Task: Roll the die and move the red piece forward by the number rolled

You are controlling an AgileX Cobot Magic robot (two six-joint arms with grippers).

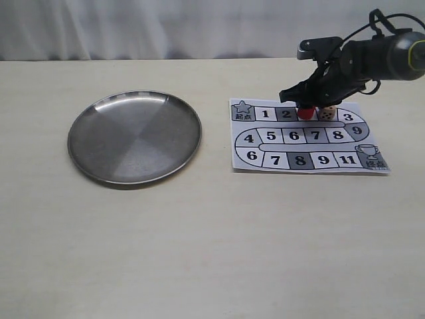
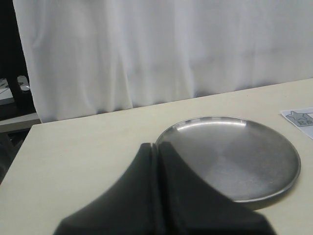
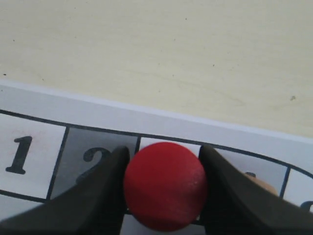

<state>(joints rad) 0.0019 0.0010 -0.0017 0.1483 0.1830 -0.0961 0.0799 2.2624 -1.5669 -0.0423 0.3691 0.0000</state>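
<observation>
The red piece (image 1: 305,112) stands on the paper board (image 1: 302,154), on the top row just past square 2. My right gripper (image 1: 305,108) is down over it, and the wrist view shows both black fingers (image 3: 105,188) pressed against the sides of the red piece (image 3: 165,185). The die (image 1: 326,113), a pale cube with dark pips, rests on the board right beside the peg; only a beige sliver of the die (image 3: 261,184) peeks past one finger. My left gripper (image 2: 157,145) is shut and empty, held near the metal plate (image 2: 274,171).
A round steel plate (image 1: 86,143) lies on the left half of the table. The board's printed track runs from a star square (image 1: 242,109) to a trophy square (image 1: 372,158). A white curtain backs the table.
</observation>
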